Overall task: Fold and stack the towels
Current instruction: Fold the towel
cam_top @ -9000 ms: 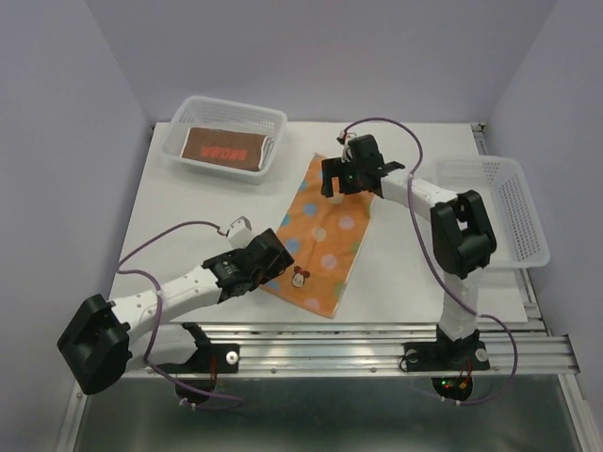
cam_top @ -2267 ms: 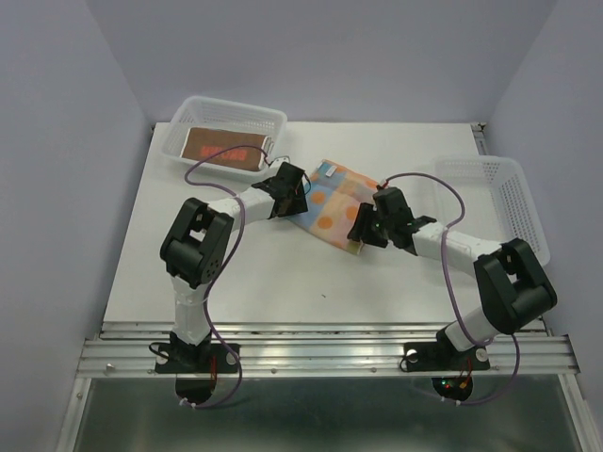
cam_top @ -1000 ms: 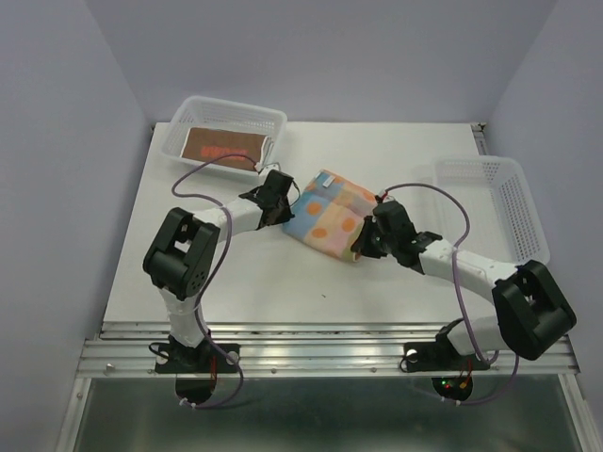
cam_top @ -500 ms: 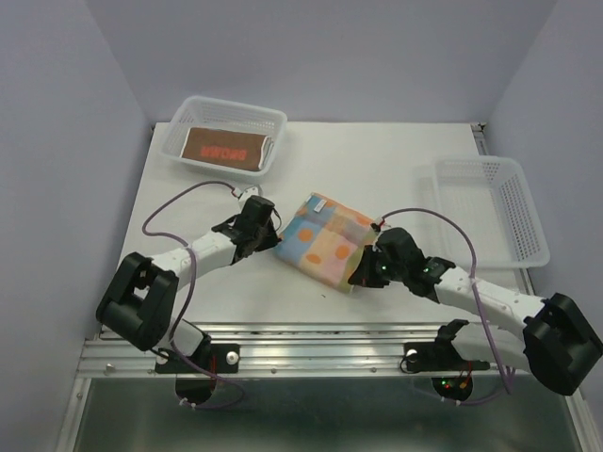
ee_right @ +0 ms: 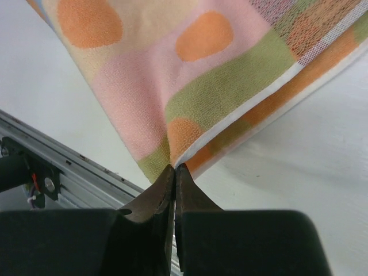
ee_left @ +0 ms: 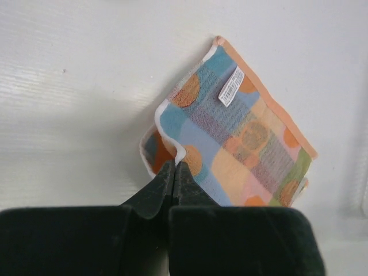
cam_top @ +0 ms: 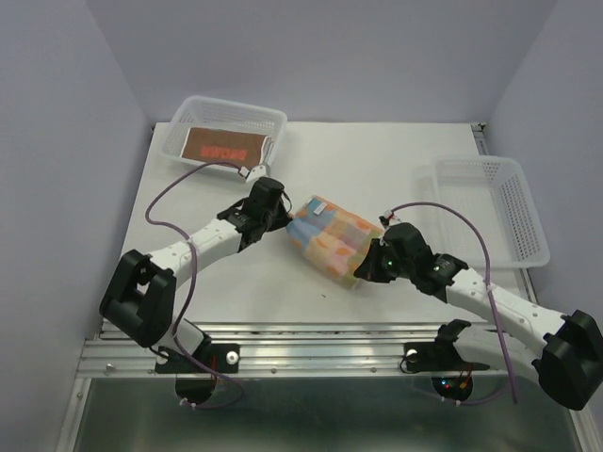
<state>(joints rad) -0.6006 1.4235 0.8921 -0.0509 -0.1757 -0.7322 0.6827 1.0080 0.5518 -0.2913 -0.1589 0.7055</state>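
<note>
An orange towel (cam_top: 332, 237) with coloured squares and dots lies folded in the middle of the table, partly lifted between the two arms. My left gripper (cam_top: 283, 220) is shut on its left corner; in the left wrist view the towel (ee_left: 241, 138) spreads away from the pinched tip (ee_left: 174, 165), white label up. My right gripper (cam_top: 369, 271) is shut on the near right corner; in the right wrist view the towel (ee_right: 190, 75) hangs above the pinch (ee_right: 175, 168). A brown-red towel (cam_top: 224, 149) lies folded in the far-left basket.
A white mesh basket (cam_top: 188, 118) stands at the back left and holds the brown-red towel. Another white basket (cam_top: 513, 193) sits at the right edge with nothing showing in it. The metal rail (cam_top: 320, 353) runs along the near table edge, also in the right wrist view (ee_right: 75, 172).
Both arms have taken hold of the orange towel, bringing its corners closer so it bunches into a narrower fold. The right gripper has slid toward the table's near edge.
</note>
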